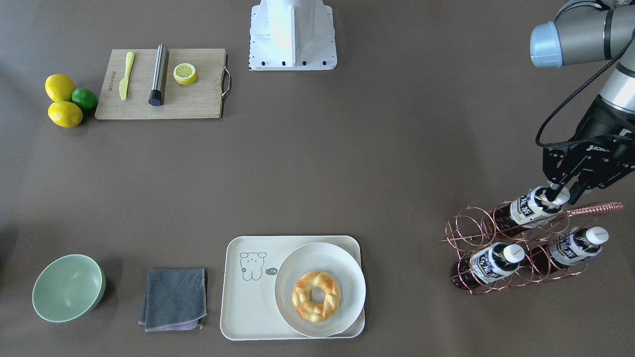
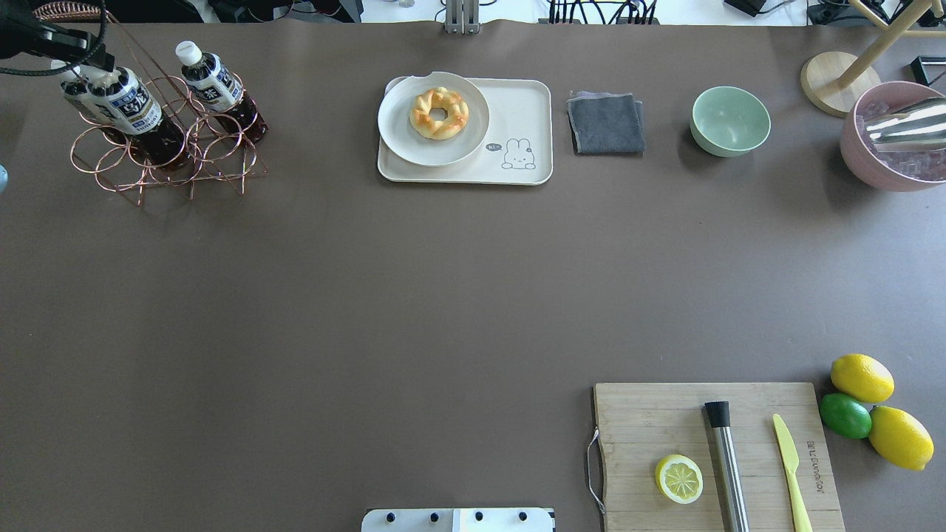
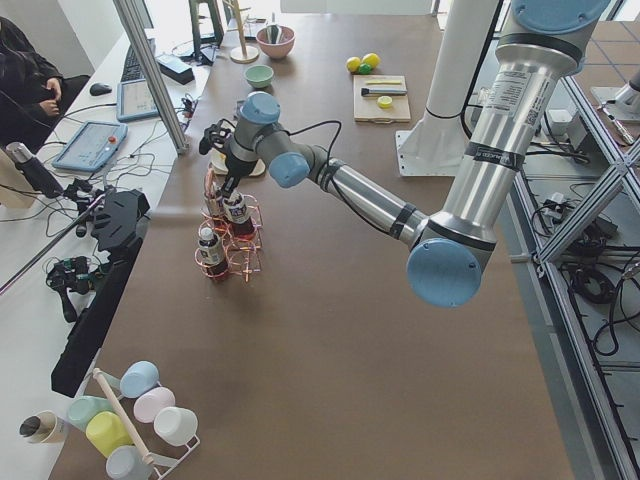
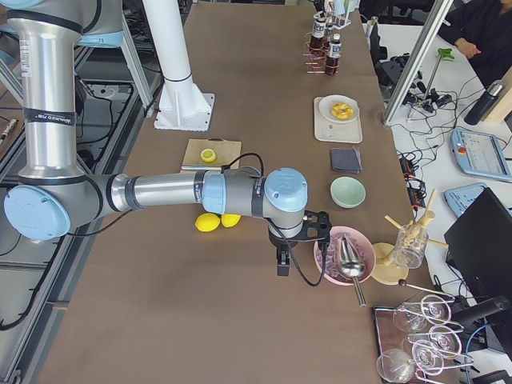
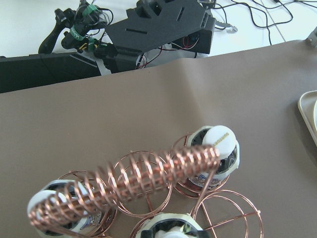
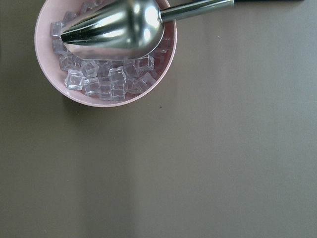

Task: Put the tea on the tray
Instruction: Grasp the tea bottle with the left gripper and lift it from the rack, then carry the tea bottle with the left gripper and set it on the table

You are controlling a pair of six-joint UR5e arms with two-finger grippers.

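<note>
Three tea bottles lie in a copper wire rack (image 1: 476,233) at the table's far left. My left gripper (image 1: 563,193) is at the top bottle, the tea (image 1: 528,208), with its fingers closed on either side of the white cap. That bottle also shows in the overhead view (image 2: 129,107), being lifted out of the rack. The cream tray (image 1: 238,297) with the bear drawing holds a white plate (image 1: 347,267) with a donut on one half. My right gripper (image 4: 280,264) hangs beside a pink ice bowl (image 4: 344,256); it is open.
Two more bottles (image 1: 491,263) (image 1: 570,245) lie lower in the rack. A grey cloth (image 1: 173,297) and a green bowl (image 1: 67,287) sit beside the tray. A cutting board (image 1: 198,99) with knife, steel tube and lemon half, and whole citrus (image 1: 64,101), are on the robot's right.
</note>
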